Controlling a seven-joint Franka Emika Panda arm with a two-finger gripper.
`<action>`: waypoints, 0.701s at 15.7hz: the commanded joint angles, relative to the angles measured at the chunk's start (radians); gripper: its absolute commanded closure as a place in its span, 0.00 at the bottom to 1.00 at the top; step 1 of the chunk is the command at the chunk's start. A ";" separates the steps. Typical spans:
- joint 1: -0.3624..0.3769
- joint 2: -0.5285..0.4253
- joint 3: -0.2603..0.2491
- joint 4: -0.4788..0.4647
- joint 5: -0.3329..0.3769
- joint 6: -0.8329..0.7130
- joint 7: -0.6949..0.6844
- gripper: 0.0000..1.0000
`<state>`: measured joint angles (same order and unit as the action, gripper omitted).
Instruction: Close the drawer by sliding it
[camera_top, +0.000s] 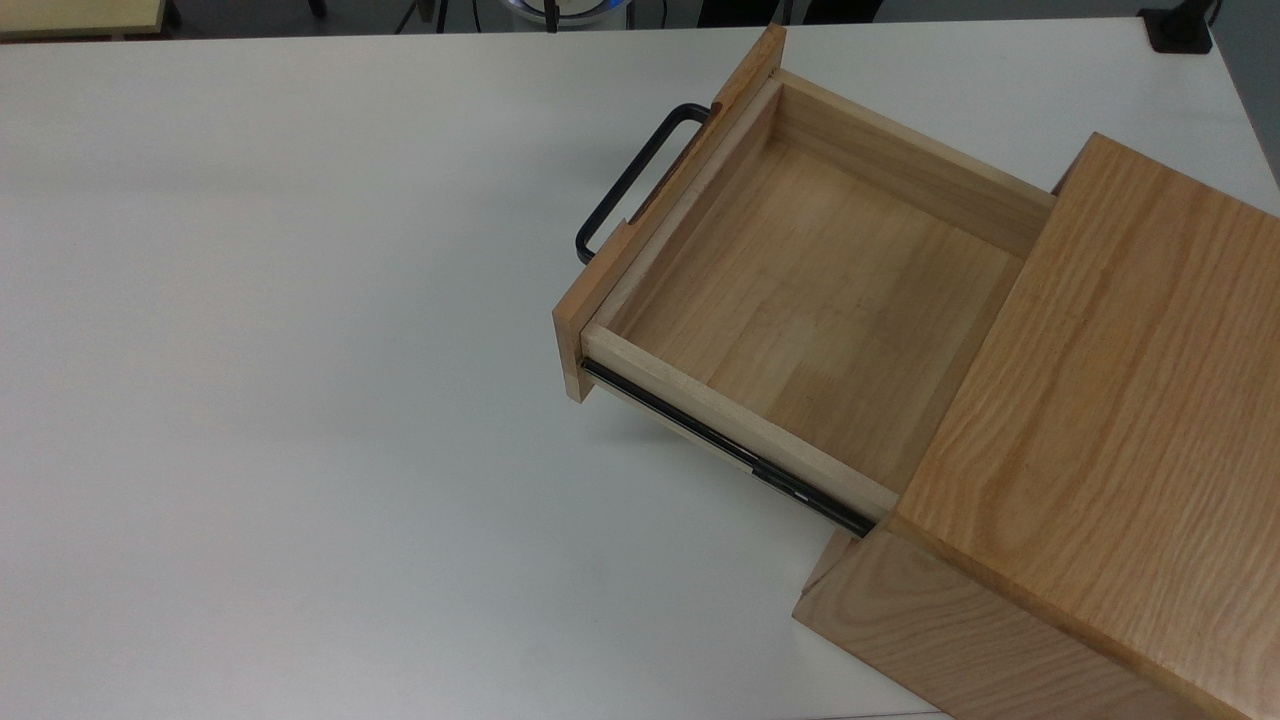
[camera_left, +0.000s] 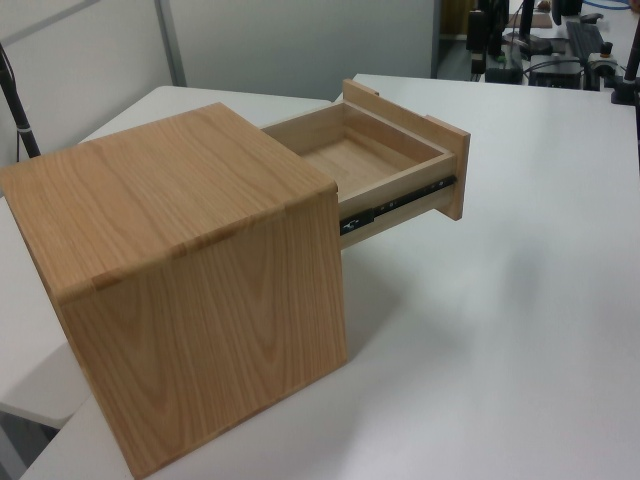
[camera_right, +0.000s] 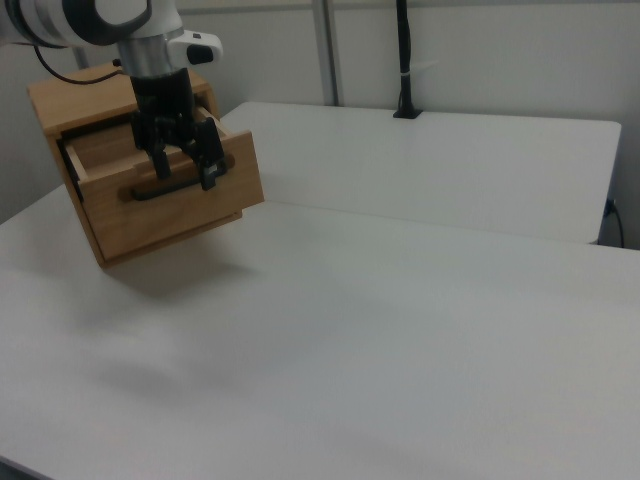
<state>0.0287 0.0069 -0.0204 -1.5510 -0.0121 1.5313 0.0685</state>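
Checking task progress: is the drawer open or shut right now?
Open. The drawer is pulled well out of the cabinet, its empty inside showing and a black side rail exposed.

One drawer (camera_top: 800, 300), one cabinet (camera_top: 1100, 420), two tables (camera_top: 300, 400)

light: even, bright, diffuse overhead | shadows: soft, cast under the drawer (camera_top: 800, 300) onto the table (camera_top: 300, 400) | glare: mild sheen seen on table | focus: slightly soft
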 joint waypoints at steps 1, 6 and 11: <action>-0.009 -0.005 0.011 -0.009 -0.022 0.009 0.022 0.00; -0.009 -0.005 0.011 -0.009 -0.022 0.009 0.020 0.00; -0.009 0.001 0.013 -0.009 -0.022 0.016 0.016 0.00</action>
<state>0.0269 0.0087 -0.0204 -1.5513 -0.0122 1.5313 0.0687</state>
